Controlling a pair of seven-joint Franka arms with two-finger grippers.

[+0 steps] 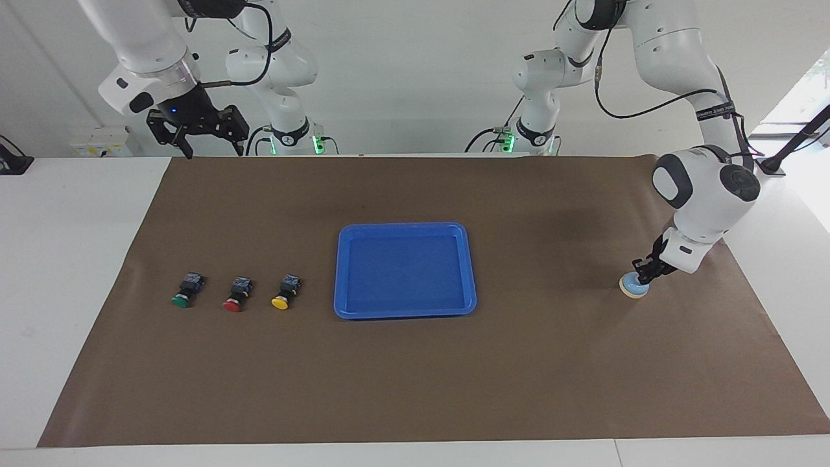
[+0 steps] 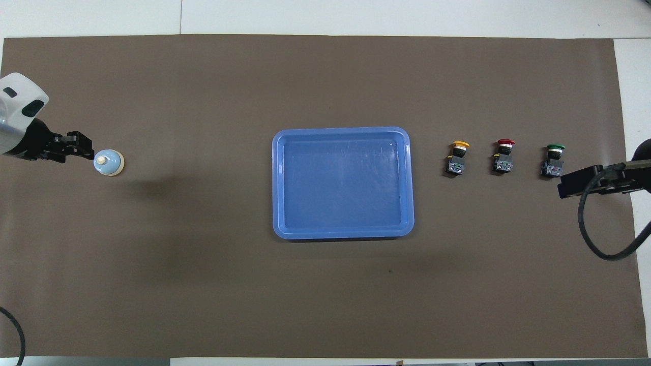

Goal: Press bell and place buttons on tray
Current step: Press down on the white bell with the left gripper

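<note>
The left gripper [image 1: 642, 277] is at the bell [image 1: 632, 287]; its finger state cannot be determined. The right gripper [image 1: 206, 140] waits, fingers spread, over the mat's robot-side edge. The green [image 1: 182, 299], red [image 1: 232, 303] and yellow [image 1: 280, 301] buttons sit beside the empty tray [image 1: 405, 312], toward the right arm's end.

We see a glossy plastic tray [image 2: 343, 133] on a matt brown paper sheet [image 2: 203, 284]; the arms' white shells [image 1: 703, 188] look smooth.
</note>
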